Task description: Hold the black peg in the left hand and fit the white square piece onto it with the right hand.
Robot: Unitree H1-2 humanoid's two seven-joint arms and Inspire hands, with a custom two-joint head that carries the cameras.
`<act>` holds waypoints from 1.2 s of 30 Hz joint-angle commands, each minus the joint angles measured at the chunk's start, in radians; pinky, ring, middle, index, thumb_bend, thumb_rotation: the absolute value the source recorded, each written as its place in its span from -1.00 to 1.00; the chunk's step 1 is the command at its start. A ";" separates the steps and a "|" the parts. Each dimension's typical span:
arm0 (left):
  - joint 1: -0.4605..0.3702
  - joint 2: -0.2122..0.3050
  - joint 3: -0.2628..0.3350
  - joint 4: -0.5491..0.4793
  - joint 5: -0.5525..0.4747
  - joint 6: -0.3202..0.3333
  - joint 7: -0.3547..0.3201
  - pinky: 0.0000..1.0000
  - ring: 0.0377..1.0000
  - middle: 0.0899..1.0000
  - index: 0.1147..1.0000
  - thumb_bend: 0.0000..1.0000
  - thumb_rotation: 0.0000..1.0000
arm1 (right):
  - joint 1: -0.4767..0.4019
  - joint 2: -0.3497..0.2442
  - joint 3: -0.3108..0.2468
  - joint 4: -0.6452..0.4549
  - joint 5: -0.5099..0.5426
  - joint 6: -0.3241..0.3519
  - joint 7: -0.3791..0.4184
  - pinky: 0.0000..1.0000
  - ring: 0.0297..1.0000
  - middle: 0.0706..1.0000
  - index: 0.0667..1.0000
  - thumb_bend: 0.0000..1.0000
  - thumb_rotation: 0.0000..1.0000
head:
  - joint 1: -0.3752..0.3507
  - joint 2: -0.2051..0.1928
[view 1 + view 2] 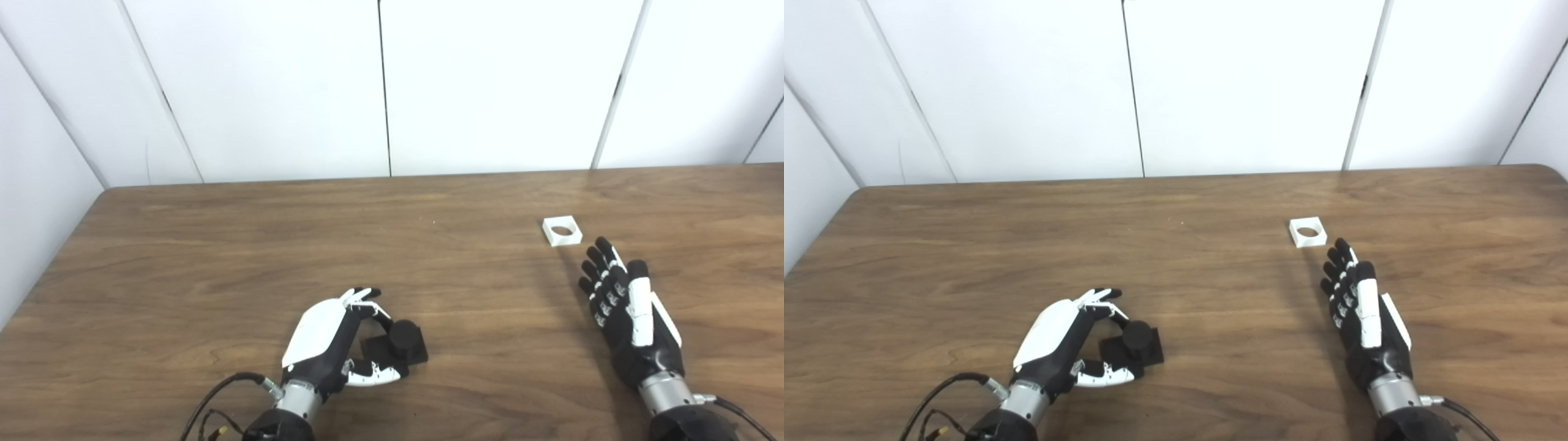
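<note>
The black peg (401, 343), a short cylinder on a square black base, rests on the wooden table (245, 257) near the front centre. My left hand (334, 343) is cupped around its left side, with the fingers (366, 299) curled over the far edge and the thumb along the near edge of the base. I cannot tell whether they press on it. The white square piece (561, 231), with a round hole, lies flat at the right. My right hand (625, 306) is open with its fingers stretched out, just short of the piece and to its near right.
White wall panels (380, 86) stand behind the table's far edge and along the left side. A black cable (214, 392) trails from my left wrist at the front edge.
</note>
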 commanded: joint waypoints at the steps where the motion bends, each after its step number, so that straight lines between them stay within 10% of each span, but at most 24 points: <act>1: 0.023 0.008 -0.028 0.017 0.005 -0.004 -0.054 0.91 0.92 0.80 -0.15 0.01 -0.83 | -0.012 0.002 0.009 -0.032 -0.012 -0.002 -0.002 1.00 1.00 1.00 1.00 0.33 1.00 | 0.001 0.001; 19: 0.008 0.009 -0.028 0.036 0.015 -0.018 -0.054 0.90 0.93 0.81 -0.15 0.01 -0.83 | -0.103 -0.024 0.011 -0.055 -0.085 0.019 -0.021 1.00 1.00 1.00 0.94 0.33 0.88 | -0.029 -0.002; 36: -0.003 0.004 -0.028 0.053 0.025 -0.028 -0.052 0.89 0.92 0.80 -0.15 0.01 -0.83 | -0.232 -0.123 0.002 -0.040 -0.165 0.106 -0.025 1.00 1.00 1.00 0.78 0.24 0.37 | -0.030 -0.008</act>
